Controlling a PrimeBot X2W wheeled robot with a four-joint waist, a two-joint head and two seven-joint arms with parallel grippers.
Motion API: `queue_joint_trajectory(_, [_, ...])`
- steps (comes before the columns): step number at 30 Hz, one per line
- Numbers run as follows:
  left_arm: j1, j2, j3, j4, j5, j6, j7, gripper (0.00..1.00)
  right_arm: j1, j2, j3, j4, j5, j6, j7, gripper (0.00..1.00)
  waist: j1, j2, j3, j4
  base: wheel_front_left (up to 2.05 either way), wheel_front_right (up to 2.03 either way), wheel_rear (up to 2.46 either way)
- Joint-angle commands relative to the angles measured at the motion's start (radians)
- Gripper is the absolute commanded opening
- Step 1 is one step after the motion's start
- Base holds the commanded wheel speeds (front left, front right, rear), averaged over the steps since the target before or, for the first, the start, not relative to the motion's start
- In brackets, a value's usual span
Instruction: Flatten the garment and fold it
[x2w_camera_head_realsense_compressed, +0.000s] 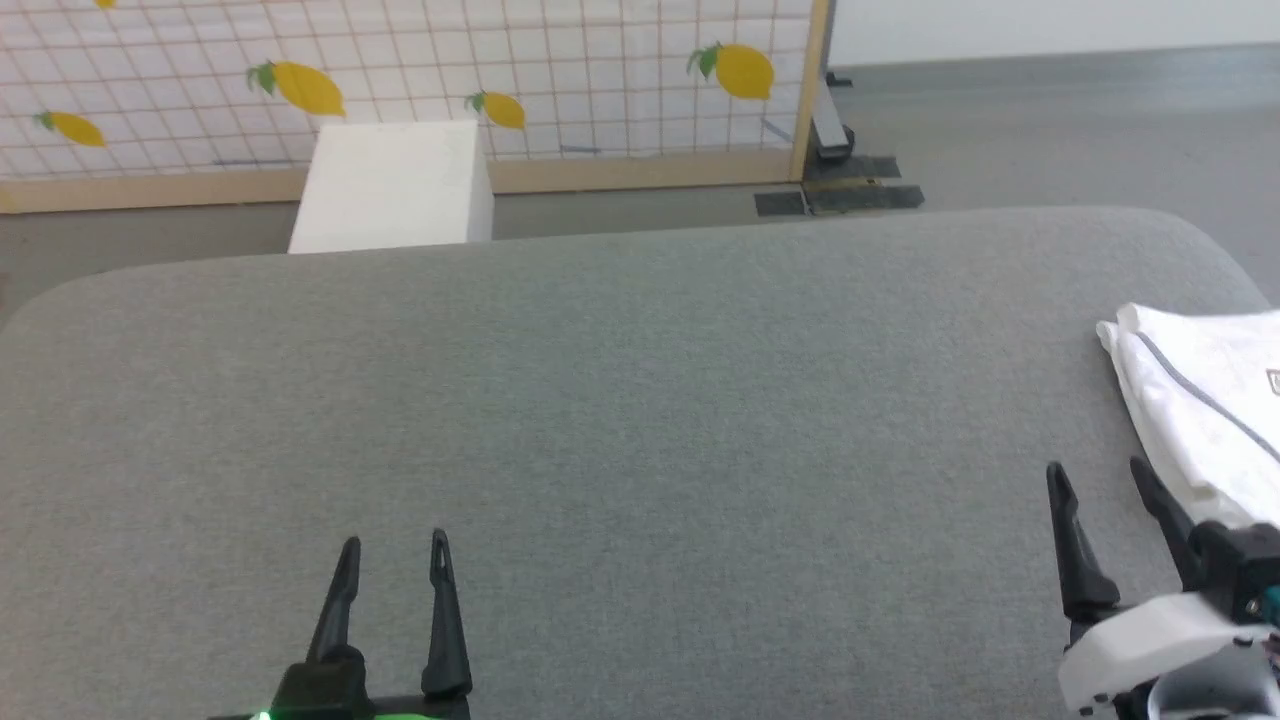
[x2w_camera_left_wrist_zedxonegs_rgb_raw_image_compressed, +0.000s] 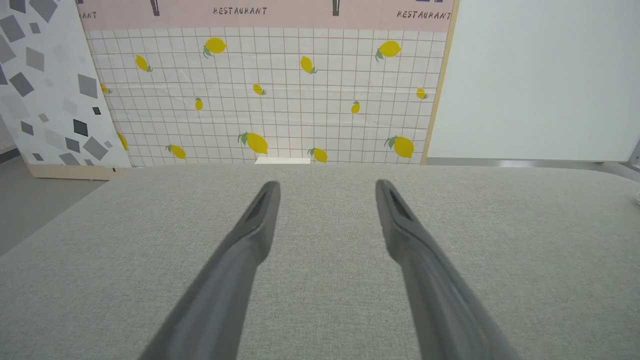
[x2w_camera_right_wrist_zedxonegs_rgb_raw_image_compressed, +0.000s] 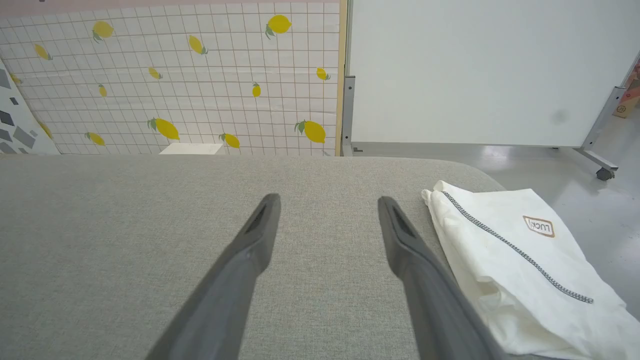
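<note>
One broad grey cloth-topped table (x2w_camera_head_realsense_compressed: 640, 400) spreads before me, backed by a lemon-print panel (x2w_camera_left_wrist_zedxonegs_rgb_raw_image_compressed: 270, 95) headed "RESTAURANT" (x2w_camera_left_wrist_zedxonegs_rgb_raw_image_compressed: 240, 10), a white board (x2w_camera_right_wrist_zedxonegs_rgb_raw_image_compressed: 475, 70) and a white box (x2w_camera_head_realsense_compressed: 395, 185). The garment (x2w_camera_right_wrist_zedxonegs_rgb_raw_image_compressed: 515, 270) lies loosely folded at the table's right edge, just beside my right gripper (x2w_camera_head_realsense_compressed: 1097, 466). That gripper and the left gripper (x2w_camera_head_realsense_compressed: 395, 540) both gape empty. The garment's tan-bordered label (x2w_camera_right_wrist_zedxonegs_rgb_raw_image_compressed: 538, 226) reads "LUCKY".

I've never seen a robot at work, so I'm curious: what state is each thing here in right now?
Thin white fabric shirt with dark zigzag stitching: rumpled, doubled over, lying unheld at the right edge of the grey padded table.
Left gripper, two dark fingers: open, empty.
Right gripper: open, empty, beside the shirt.
White rigid box: standing on the floor beyond the table.
</note>
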Motion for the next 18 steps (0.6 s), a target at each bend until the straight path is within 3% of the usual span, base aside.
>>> queue_joint_trajectory(1, [0.017,0.003,-0.003,0.009,-0.014,-0.002,-0.001,1.00,0.023,0.010,-0.002,-0.003,-0.026,-0.002,-0.014,1.00,0.0001,0.0000,-0.033,0.034,0.00,0.00,0.00])
queue_joint_trajectory(17, [0.032,-0.002,-0.005,0.070,-0.022,-0.002,-0.013,1.00,0.077,0.047,-0.001,0.060,-0.028,-0.002,-0.083,1.00,0.0001,0.0000,-0.029,0.049,0.00,0.00,0.00])
queue_joint_trajectory(18, [0.028,-0.001,-0.005,0.069,-0.026,-0.001,-0.004,0.00,0.083,0.045,-0.003,0.058,-0.031,0.000,-0.075,0.00,0.0001,0.0000,-0.029,0.049,0.00,0.00,0.00])
